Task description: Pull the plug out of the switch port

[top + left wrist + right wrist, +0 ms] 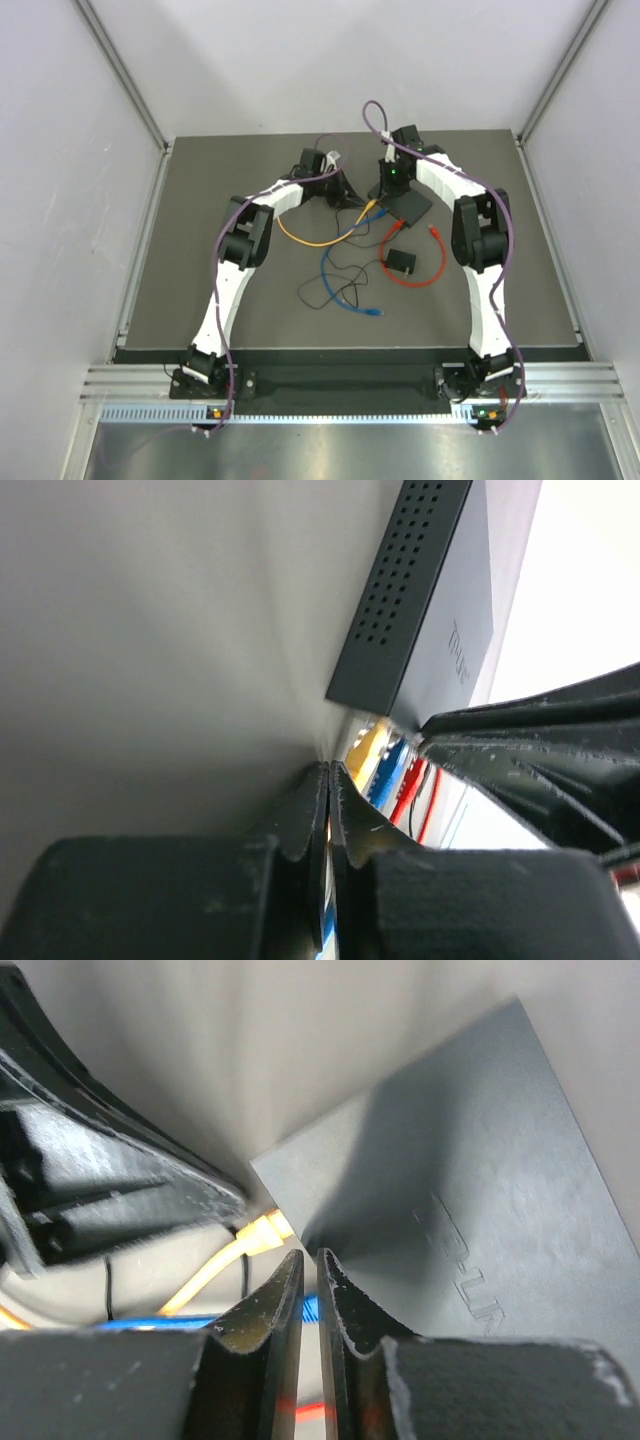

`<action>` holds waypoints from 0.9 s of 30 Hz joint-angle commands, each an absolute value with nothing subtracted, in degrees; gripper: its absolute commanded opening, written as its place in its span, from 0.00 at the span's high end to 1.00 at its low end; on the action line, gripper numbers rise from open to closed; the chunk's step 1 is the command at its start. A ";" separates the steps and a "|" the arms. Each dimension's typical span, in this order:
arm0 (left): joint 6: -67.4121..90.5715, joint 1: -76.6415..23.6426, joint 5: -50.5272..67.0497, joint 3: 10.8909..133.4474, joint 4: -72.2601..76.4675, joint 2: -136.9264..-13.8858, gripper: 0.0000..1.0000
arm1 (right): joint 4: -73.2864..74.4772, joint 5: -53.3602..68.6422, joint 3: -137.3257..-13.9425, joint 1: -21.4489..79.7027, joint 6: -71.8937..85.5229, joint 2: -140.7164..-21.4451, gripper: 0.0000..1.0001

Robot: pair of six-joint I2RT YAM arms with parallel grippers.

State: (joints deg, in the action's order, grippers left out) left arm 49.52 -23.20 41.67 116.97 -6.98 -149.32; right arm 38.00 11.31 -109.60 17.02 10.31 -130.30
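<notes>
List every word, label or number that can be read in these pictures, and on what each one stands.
"TP-LIN", faint embossed brand on the switch top, left wrist view; its end is not clear.
"P-LIN", same brand, right wrist view; both ends hidden.
Top view: nothing legible.

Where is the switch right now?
In the top view, the switch lies right of centre at the far side of the table, next to the right gripper, beyond the small power adapter.

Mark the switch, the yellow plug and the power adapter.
switch (480, 1210): right wrist view, top face.
yellow plug (262, 1233): right wrist view, connector body.
power adapter (402, 262): top external view, block centre.
</notes>
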 commanded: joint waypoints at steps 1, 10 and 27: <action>46.67 -21.18 42.01 113.47 -5.47 -148.19 0.91 | 41.84 10.63 -106.97 15.21 11.34 -128.15 0.88; 51.86 -22.23 47.38 112.14 6.87 -148.00 0.51 | 41.92 13.18 -105.47 11.43 13.18 -127.62 0.88; 49.40 -25.31 46.85 120.14 -4.65 -154.77 0.48 | 41.66 14.41 -106.35 11.43 13.45 -129.73 0.89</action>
